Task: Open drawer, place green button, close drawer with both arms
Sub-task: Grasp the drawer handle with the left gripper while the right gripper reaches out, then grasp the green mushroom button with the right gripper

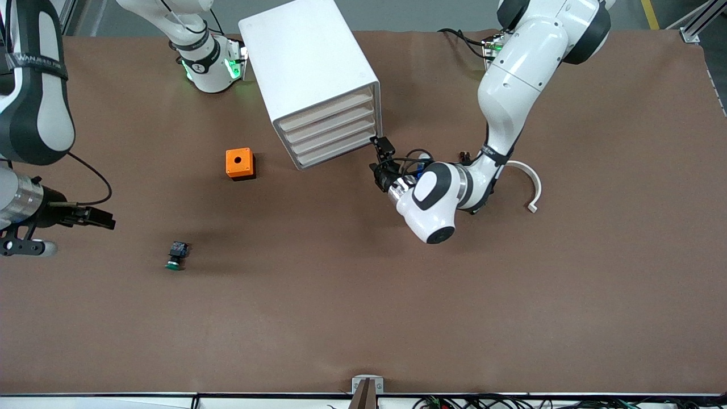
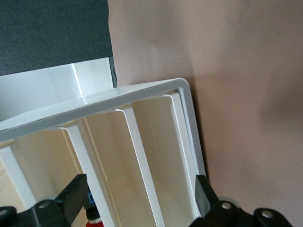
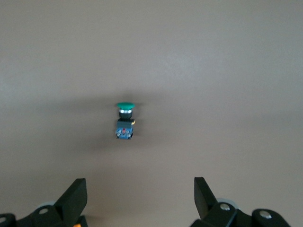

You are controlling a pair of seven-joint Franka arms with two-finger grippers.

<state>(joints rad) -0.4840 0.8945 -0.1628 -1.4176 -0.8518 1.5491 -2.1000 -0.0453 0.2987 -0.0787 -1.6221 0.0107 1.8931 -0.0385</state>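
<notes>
- Table point(image 1: 363, 318) was covered in a matte brown sheet, flat and smooth; grey floor showed past its edge by the arm bases.
- White drawer cabinet point(image 1: 309, 74) stood on the table between the two bases, boxy with rounded corners, smooth plastic-looking shell. Four shallow cream drawer fronts point(image 1: 332, 133) were stacked on the face turned toward the front camera and the left arm's end. All looked pushed in.
- Left gripper point(image 1: 381, 156) sat right at the cabinet's drawer face, at its low corner, black fingers spread wide. In the left wrist view the fingers point(image 2: 73, 196) straddled the white ribbed drawer edges point(image 2: 137, 156); nothing pinched.
- Left arm was glossy white with black joint bands and bent sharply at the wrist.
- Button point(image 1: 177, 255) lay on its side on the bare sheet, toward the right arm's end, nearer the front camera than the orange box. Round green cap, dark blocky body.
- Right gripper point(image 1: 93, 217) hovered over the table near its arm's end of the table, black fingers spread apart and empty. The right wrist view had the button point(image 3: 125, 120) centred ahead of the fingers point(image 3: 75, 198), well apart from them.
- Orange box point(image 1: 239, 163), a small cube with a round hole in its top, sat beside the cabinet, apart from it.
- Curved white plastic strip point(image 1: 528, 184), a thin half-ring, lay flat on the sheet by the left arm.
</notes>
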